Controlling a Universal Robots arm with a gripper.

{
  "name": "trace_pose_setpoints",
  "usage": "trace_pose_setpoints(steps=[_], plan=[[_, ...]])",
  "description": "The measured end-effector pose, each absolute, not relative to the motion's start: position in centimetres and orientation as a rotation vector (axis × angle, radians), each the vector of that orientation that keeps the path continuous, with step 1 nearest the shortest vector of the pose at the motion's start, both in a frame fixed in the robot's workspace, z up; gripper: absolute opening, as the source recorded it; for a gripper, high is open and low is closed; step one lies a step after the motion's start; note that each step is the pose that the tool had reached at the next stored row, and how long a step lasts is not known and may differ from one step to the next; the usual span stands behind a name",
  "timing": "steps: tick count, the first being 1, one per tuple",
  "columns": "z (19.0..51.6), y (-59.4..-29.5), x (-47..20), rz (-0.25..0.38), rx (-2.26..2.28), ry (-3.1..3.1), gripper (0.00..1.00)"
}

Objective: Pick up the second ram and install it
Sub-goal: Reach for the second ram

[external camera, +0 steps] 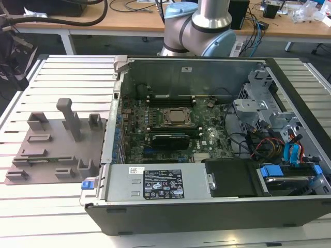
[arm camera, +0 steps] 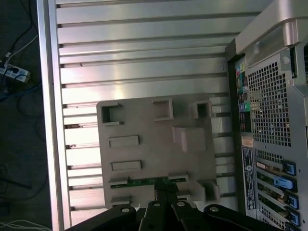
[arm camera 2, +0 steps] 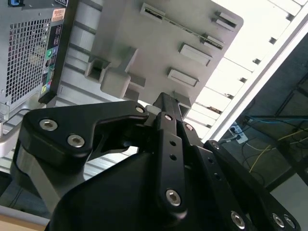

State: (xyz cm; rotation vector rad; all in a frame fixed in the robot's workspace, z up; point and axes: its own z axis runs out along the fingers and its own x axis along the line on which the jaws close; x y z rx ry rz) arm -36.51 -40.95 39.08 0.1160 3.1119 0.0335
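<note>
Black links of my claw point(arm camera: 161, 193) sit nearest in both wrist views, and I cannot tell if it is clenched or released. It hangs over the grey holder plate point(arm camera: 144, 120), seemingly apart from it. The second ram point(arm camera: 144, 181), a thin green stick, lies in its slot along one edge of this plate, on the counter point(arm camera: 144, 48) beside the open computer case point(external camera: 207, 217). By my judgement the pick is not yet done, and the installing on the motherboard point(external camera: 207, 137) is all left.
</note>
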Motion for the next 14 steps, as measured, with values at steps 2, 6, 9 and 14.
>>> trace_pose_setpoints(steps=[2, 6, 9, 14], plan=[[39.1, -41.3, -36.6, 0.035, 0.116, 3.112, 0.10], [38.9, -44.1, -36.7, 0.035, 0.114, 3.112, 0.10], [38.6, -45.0, -36.1, 0.032, 0.106, 3.118, 0.10], [38.3, -45.8, -36.0, 0.031, 0.104, 3.118, 0.10]])
